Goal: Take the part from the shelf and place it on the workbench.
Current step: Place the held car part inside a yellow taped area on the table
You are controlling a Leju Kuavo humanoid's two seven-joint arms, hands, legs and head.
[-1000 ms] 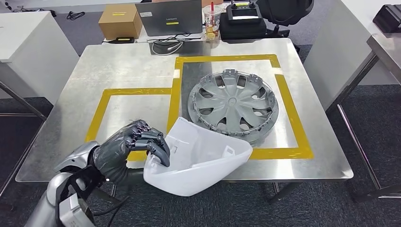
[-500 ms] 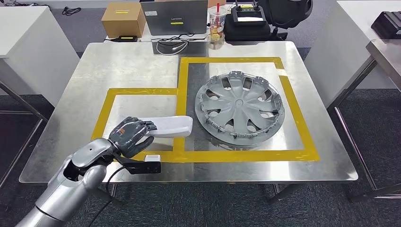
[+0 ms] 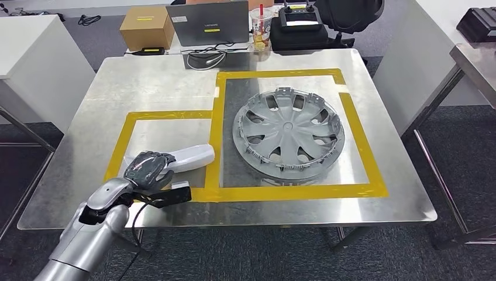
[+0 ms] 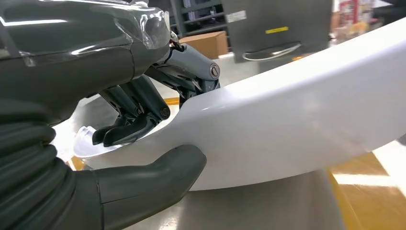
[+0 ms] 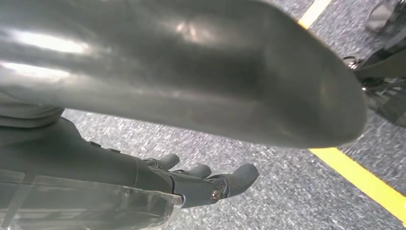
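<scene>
White part down on the workbench, inside the smaller yellow-taped square, at about eight o'clock from the silver hubcap and just beside it. Left hand grips the part's near end, thumb under the edge, fingers curled over it. Right hand hangs over grey carpet, fingers apart, holding nothing.
</scene>
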